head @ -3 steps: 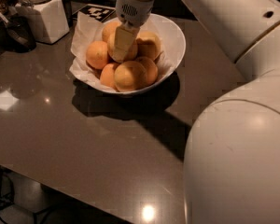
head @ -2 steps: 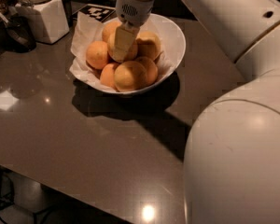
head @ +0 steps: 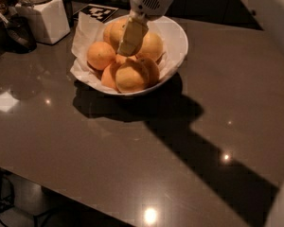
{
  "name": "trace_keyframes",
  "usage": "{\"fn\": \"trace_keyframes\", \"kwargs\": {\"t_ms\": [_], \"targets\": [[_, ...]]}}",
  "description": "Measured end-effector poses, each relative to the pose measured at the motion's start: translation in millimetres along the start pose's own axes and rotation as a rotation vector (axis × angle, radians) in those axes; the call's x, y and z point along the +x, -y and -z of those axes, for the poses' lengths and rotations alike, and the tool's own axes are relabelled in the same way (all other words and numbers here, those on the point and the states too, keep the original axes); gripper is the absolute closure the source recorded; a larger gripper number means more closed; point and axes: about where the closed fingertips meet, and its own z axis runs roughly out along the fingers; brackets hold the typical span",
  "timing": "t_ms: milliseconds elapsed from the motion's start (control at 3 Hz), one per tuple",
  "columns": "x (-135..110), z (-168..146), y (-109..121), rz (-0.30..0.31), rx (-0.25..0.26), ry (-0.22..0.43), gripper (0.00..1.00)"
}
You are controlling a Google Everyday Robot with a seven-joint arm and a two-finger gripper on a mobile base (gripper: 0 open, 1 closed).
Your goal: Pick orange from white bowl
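The white bowl (head: 177, 41) stands at the back of the dark table, lined with crumpled white paper and holding several oranges. The largest, yellow-orange orange (head: 131, 76) lies at the front of the pile. Deeper-orange fruits lie to its left (head: 100, 55) and behind it (head: 152, 46). My gripper (head: 128, 41) reaches down from above over the middle of the pile. It is above the two back fruits, just behind the yellow-orange one. Its tip is partly hidden by the lifted orange.
A white square-based jar (head: 42, 15) stands at the back left beside a dark object (head: 19, 32). A black-and-white marker card (head: 99, 12) lies behind the bowl. The brown table (head: 132, 150) ends at a front edge at lower left.
The gripper has risen from its spot in the bowl. The bulky white arm segment that filled the lower right has moved almost out of view. The orange at the gripper has been lifted.
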Motion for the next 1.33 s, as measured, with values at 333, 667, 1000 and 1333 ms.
{"fn": "trace_keyframes", "kwargs": {"t_ms": [333, 667, 1000, 1333], "targets": [[-1, 26, -22, 0.065, -0.015, 0.11, 1.0], [1, 29, -24, 0.072, -0.02, 0.124, 1.0], [-1, 34, -30, 0.089, -0.02, 0.154, 1.0], [-1, 52, -56, 0.087, -0.002, 0.219, 1.0]]}}
